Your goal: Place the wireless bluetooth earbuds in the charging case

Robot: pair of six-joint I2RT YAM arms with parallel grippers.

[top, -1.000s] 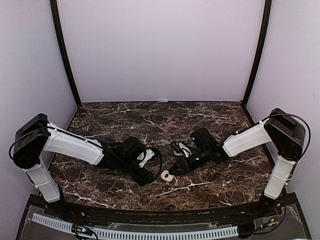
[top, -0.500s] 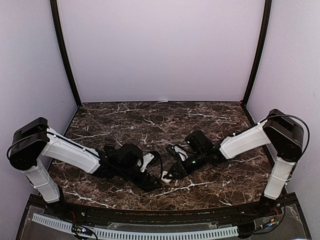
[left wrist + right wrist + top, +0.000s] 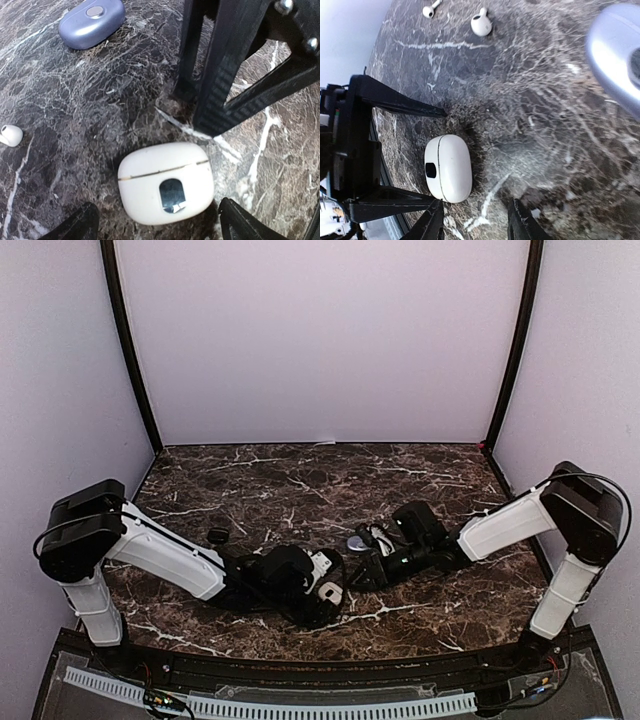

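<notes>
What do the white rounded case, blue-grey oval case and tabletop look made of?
White rounded case: likely smooth satin plastic; soft highlights, fine lid seam.
Blue-grey oval case: probably matte plastic; shiny round inlay.
Tabletop: dark marble look, white veins; stone or laminate unclear.

walls (image 3: 320, 340): plain pale purple, left, right, far | table (image 3: 300, 475): dark brown marble, white veins | far corner posts (image 3: 128, 350): black

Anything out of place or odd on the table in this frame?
Nothing is damaged or spilled. One oddity: the white case lies lid-shut between the fingers of the open left gripper, while two white earbuds lie loose on the table, apart from it.
</notes>
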